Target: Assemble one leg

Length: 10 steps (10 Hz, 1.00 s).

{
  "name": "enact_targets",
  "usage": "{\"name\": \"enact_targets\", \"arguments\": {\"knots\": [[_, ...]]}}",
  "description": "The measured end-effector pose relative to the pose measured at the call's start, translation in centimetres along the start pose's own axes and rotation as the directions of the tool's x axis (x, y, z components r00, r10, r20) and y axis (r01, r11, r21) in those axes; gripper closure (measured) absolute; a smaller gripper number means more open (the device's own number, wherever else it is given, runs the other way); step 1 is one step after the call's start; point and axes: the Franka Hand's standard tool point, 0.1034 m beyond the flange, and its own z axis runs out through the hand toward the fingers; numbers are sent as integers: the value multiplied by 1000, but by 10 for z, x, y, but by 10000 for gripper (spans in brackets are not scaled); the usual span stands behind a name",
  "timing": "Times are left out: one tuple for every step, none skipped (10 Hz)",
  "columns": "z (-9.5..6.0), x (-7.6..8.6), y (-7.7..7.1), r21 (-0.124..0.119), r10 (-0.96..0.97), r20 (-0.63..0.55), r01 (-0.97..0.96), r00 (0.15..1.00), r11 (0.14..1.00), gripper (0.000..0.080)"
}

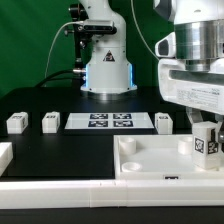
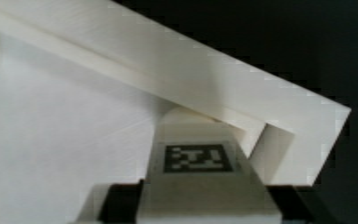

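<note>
My gripper (image 1: 205, 128) is shut on a leg (image 1: 206, 143), a small white block with a black-and-white tag on its face. It holds the leg upright over the right corner of the large white tray (image 1: 150, 162). In the wrist view the leg (image 2: 197, 150) sits between my black fingertips (image 2: 123, 205), close against the inner corner of the tray's raised rim (image 2: 194, 65). I cannot tell whether the leg's lower end touches the tray.
Three more legs lie on the black table: two at the exterior view's left (image 1: 16, 122) (image 1: 50, 121) and one behind the tray (image 1: 165, 121). The marker board (image 1: 110, 122) lies between them. Another white part (image 1: 3, 155) shows at the left edge.
</note>
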Motion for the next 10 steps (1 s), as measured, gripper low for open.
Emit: {"name": "enact_targets", "arguments": {"knots": [[0, 0, 0, 1, 75, 3, -75, 997, 997, 506], [0, -1, 0, 1, 203, 10, -203, 979, 979, 506], [0, -1, 0, 1, 270, 13, -270, 963, 963, 506], [0, -1, 0, 1, 234, 13, -234, 972, 972, 506], [0, -2, 0, 1, 231, 13, -231, 973, 973, 506], [0, -2, 0, 2, 200, 13, -200, 980, 980, 262], [0, -2, 0, 2, 181, 13, -181, 983, 984, 262], [0, -2, 0, 3, 63, 12, -63, 998, 998, 184], [0, -1, 0, 5, -44, 12, 44, 999, 999, 160], [0, 0, 0, 6, -189, 10, 189, 982, 982, 160]]}}
